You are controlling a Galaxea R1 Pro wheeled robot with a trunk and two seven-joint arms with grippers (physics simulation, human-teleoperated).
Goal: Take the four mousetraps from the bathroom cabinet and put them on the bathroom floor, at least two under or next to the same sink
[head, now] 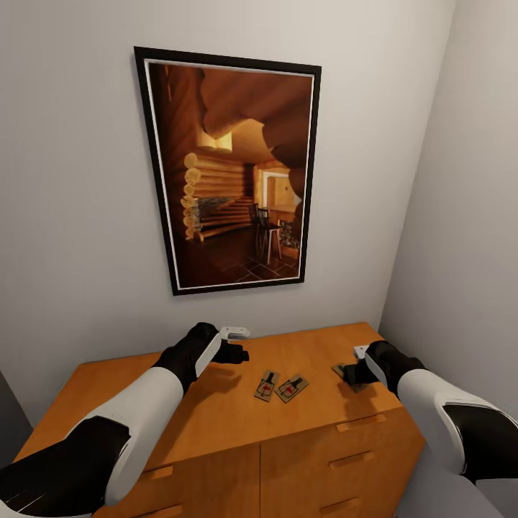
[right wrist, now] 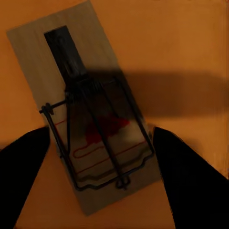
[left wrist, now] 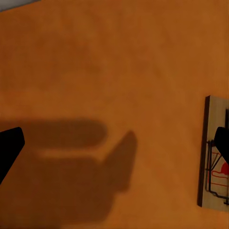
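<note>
Cabinet (head: 216,417) dead ahead in the head view, orange-brown, flat top, tucked into the corner against pale walls. Bar handles on the drawer fronts (head: 351,459) below. Up on the wall, a black-framed picture (head: 230,173) of a log-cabin room.

On the cabinet top, near the middle: first mousetrap (head: 267,385) and second mousetrap (head: 291,388), lying flat, side by side, just about touching, red marks showing on both. Further toward the right edge of the top, third mousetrap (head: 341,373), mostly hidden beneath the right gripper (head: 357,370).

Right gripper, then: down low over that third mousetrap (right wrist: 86,124), jaws parted. In the right wrist view, dark fingers (right wrist: 24,176) on either side of the board's near end, wire bar and red spot plainly between them. Close to the wood on both sides, but touching or not, cannot tell. Nothing clamped.

Left gripper (head: 234,345): above bare cabinet top, a little to the left of the middle pair and nearer the wall. Spread wide, holding nothing. In the left wrist view, one fingertip (left wrist: 7,148) at one edge of the frame, the other overlapping the first mousetrap (left wrist: 212,152) at the opposite edge, with plain orange wood and the gripper's own shadow in between.
</note>
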